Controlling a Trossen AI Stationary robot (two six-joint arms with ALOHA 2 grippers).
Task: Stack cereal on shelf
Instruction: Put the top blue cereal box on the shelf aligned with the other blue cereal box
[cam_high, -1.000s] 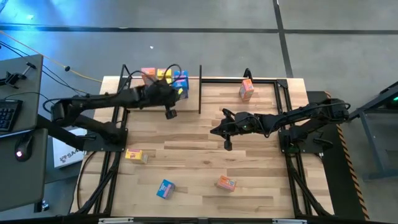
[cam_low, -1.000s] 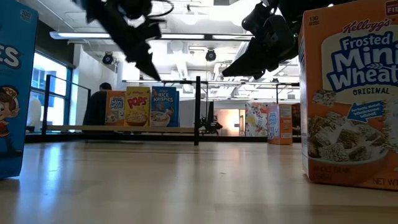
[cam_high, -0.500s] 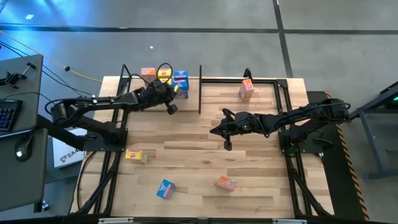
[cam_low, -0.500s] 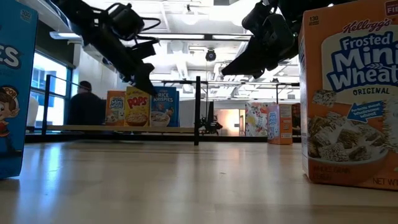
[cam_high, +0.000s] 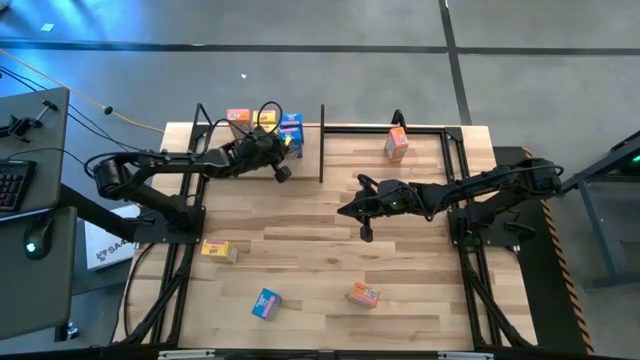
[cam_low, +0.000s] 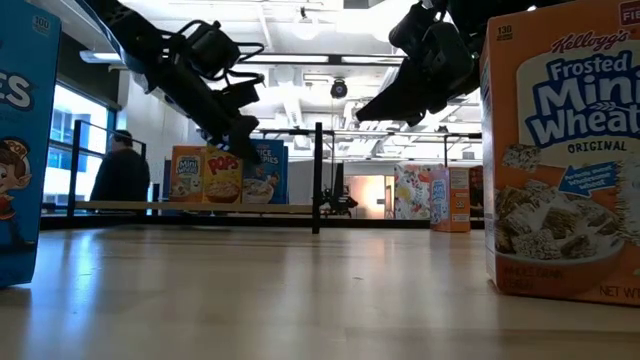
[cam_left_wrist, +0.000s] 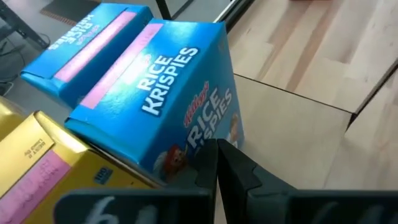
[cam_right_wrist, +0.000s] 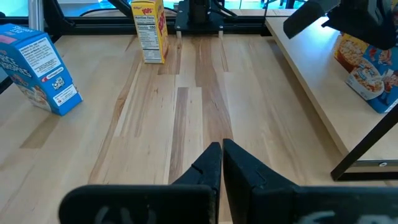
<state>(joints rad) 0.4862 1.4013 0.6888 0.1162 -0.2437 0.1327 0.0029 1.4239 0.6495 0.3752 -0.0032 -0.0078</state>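
Note:
On the shelf (cam_high: 322, 150) at the table's far edge stand cereal boxes: an orange-pink one (cam_high: 238, 117), a yellow one (cam_high: 265, 118) and a blue one (cam_high: 291, 128). The left wrist view shows a second blue box (cam_left_wrist: 81, 43) behind the first (cam_left_wrist: 155, 99). My left gripper (cam_high: 288, 148) is shut, its tips (cam_left_wrist: 217, 165) low against the front blue box's printed face. An orange box (cam_high: 397, 143) stands in the right bay. Loose boxes lie on the table: yellow (cam_high: 219, 250), blue (cam_high: 266, 303), orange (cam_high: 364, 294). My right gripper (cam_high: 350, 210) hovers shut over mid-table. My left gripper has its shut fingertips (cam_left_wrist: 214, 149) at the lower front face of the blue Rice Krispies box (cam_left_wrist: 199, 134), slanting down from the table's near-left side. Whether they touch the box, I cannot tell. The box stands upright on the shelf board.
Black upright posts (cam_low: 318, 175) bound the shelf bays. Close to the low camera stand a large-looking orange box (cam_low: 560, 150) at the right and a blue one (cam_low: 25, 140) at the left. A person (cam_low: 120, 175) moves in the room behind. Bare tabletop lies between the arms.
My left gripper has come down and moved toward the far edge, ending at the blue box on the shelf. The person in the background has walked toward the left. My right arm has kept still.

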